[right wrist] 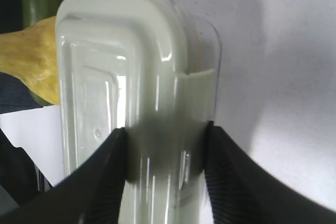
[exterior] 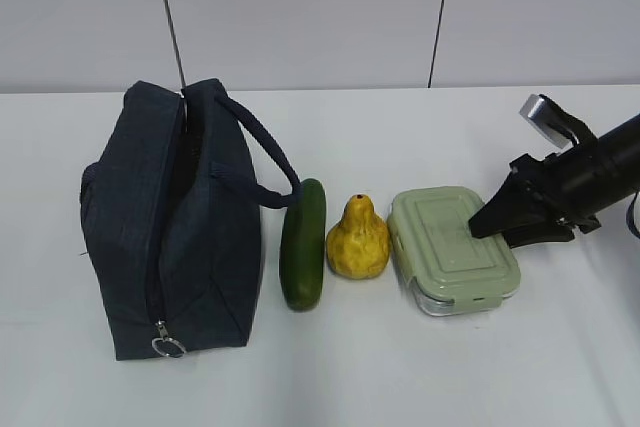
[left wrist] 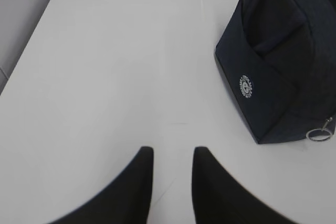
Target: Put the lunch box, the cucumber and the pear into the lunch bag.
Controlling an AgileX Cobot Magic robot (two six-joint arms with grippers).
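White table (exterior: 400,377), pale wall (exterior: 300,17), possibly panelled.

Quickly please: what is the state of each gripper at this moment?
Left gripper: jaws open, holding nothing, above the table.
Right gripper: jaws closed on the lunch box.

Bright, even light from overhead; the white table (exterior: 330,377) reads nearly blown out, with only faint soft shadows. Exterior view sharp throughout. Right wrist view close and soft, with white glare streaks on the lunch box (right wrist: 142,77) lid and a dim shadow where the fingers (right wrist: 231,182) meet it.
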